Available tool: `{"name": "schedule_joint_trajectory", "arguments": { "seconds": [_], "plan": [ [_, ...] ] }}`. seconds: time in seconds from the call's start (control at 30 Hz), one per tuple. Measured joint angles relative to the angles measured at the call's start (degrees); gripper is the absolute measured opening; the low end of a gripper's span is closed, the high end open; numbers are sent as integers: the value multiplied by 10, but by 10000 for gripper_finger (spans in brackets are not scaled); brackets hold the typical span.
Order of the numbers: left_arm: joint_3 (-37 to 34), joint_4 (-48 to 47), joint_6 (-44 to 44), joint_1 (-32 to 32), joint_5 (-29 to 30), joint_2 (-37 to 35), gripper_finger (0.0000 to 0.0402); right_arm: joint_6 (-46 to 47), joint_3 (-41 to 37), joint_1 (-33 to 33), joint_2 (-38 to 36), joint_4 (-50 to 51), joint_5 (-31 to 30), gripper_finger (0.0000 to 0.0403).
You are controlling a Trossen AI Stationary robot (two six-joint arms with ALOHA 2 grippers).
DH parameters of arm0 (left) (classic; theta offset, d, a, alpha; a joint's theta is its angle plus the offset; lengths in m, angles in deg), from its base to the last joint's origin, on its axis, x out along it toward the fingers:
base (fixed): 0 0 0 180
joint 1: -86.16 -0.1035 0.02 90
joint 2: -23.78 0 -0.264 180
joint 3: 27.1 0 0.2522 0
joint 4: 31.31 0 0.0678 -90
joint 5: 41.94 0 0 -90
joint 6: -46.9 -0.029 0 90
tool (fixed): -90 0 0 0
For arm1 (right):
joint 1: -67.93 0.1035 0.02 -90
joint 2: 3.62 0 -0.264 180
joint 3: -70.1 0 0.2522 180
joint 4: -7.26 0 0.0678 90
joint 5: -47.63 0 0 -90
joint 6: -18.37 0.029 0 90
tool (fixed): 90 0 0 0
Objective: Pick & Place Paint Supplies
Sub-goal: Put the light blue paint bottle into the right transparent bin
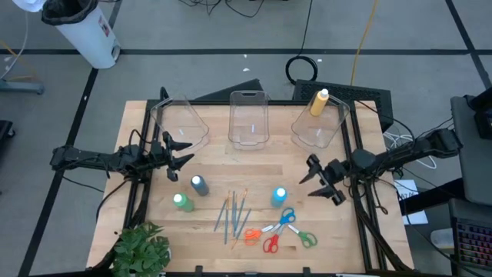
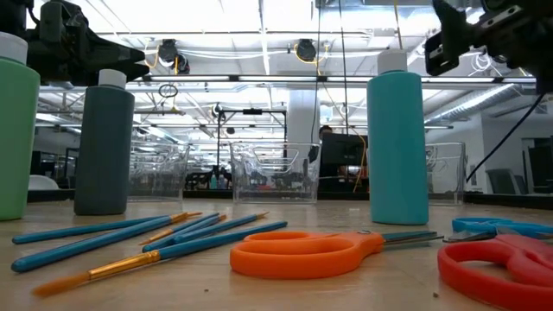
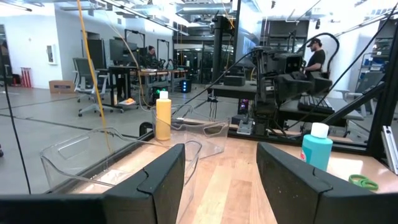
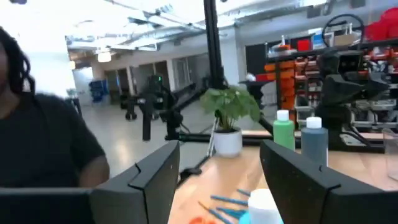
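Note:
Three white-capped bottles stand on the table: green, grey-blue and light blue. A yellow bottle sits in the far right clear bin. Thin brushes lie flat between the bottles. Blue, orange, red and green scissors lie near the table's near edge. My left gripper hovers open to the far left of the grey-blue bottle. My right gripper hovers open to the right of the light blue bottle.
Three clear bins line the far edge: left, middle, right. A potted leafy plant stands at the near left corner. A person in black shows beyond the table in the right wrist view. Bare wood lies between bins and supplies.

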Motion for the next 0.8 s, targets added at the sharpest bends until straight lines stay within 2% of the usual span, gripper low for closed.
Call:
{"name": "schedule_joint_trajectory", "arguments": {
  "seconds": [0.17,0.3,0.4,0.47,0.6,0.8],
  "plan": [
    [0,0,0,0,0,0,207,4,17,11,21,27,-116,215],
    [0,0,0,0,0,0,207,-35,102,39,60,178,-126,215],
    [0,0,0,0,0,0,207,-73,171,69,108,281,-170,215],
    [0,0,0,0,0,0,207,-93,203,86,142,315,-206,215],
    [0,0,0,0,0,0,207,-109,221,100,198,316,-243,215],
    [0,0,0,0,0,0,207,-103,223,94,231,316,-244,215]
  ]
}}
